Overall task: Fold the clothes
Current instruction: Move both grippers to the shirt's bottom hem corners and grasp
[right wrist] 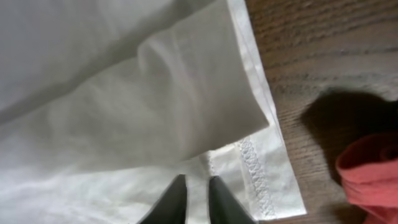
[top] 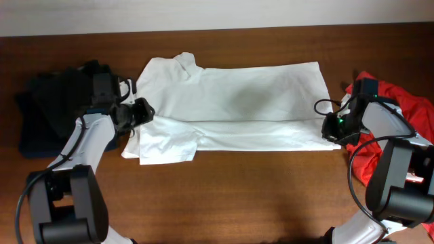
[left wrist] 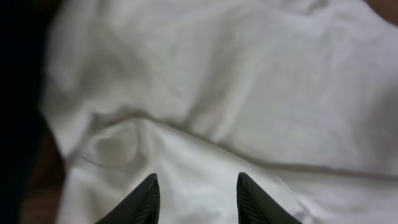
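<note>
A white T-shirt (top: 244,102) lies spread across the middle of the table, its lower part folded up in a long band and one sleeve lying at the lower left. My left gripper (top: 141,112) hovers at the shirt's left side; in the left wrist view it (left wrist: 197,180) stands open over the rumpled white cloth (left wrist: 249,81) with nothing between the fingers. My right gripper (top: 331,125) is at the shirt's right hem; in the right wrist view it (right wrist: 197,182) has its fingers almost together over the stitched hem (right wrist: 252,168). A red T-shirt (top: 407,102) lies crumpled at the far right.
A heap of dark cloth (top: 51,102) sits at the left end of the table, behind my left arm. The red T-shirt's edge (right wrist: 370,171) lies just right of the white hem. Bare brown wood (top: 237,196) runs along the front.
</note>
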